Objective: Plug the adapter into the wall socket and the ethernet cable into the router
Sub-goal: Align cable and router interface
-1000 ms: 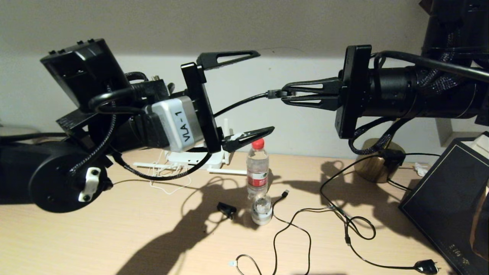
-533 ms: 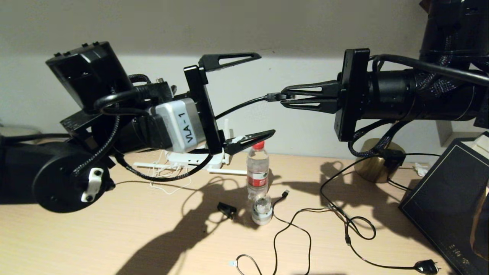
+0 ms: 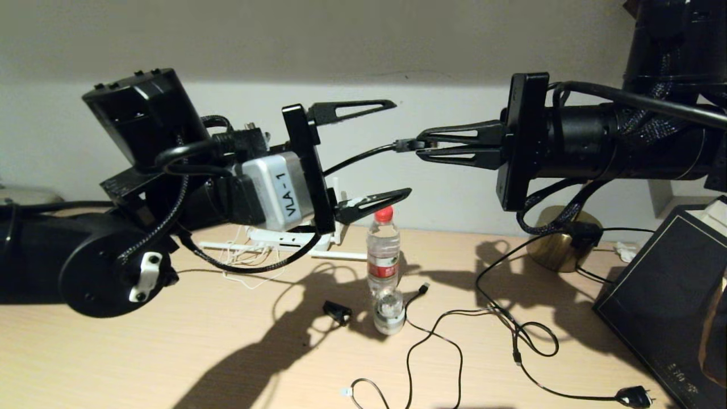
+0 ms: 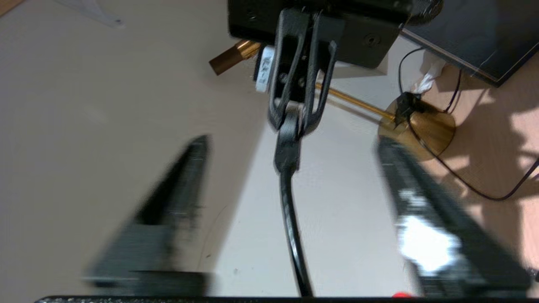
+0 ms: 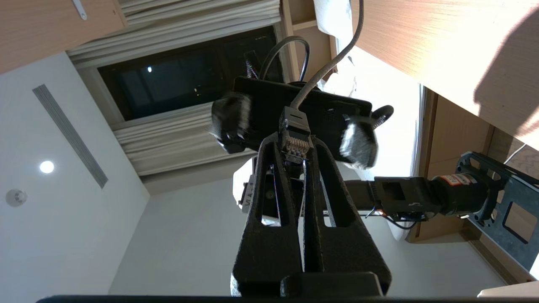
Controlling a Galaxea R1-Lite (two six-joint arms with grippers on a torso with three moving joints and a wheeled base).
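Right gripper [image 3: 421, 146] of mine was clamped on the plug of the ethernet cable [image 3: 358, 155], held in the air so that my left gripper [image 3: 397, 150], jaws apart around the cable just in front, could take it over.

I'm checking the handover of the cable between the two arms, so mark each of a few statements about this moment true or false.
1. The right gripper is shut on the ethernet cable plug. True.
2. The left gripper is clamped on the cable. False: its fingers stand apart, either side of the cable, touching nothing.
3. The water bottle stands upright on the table. True.
4. The cable's plug sits in the router. False: it is held in the air.
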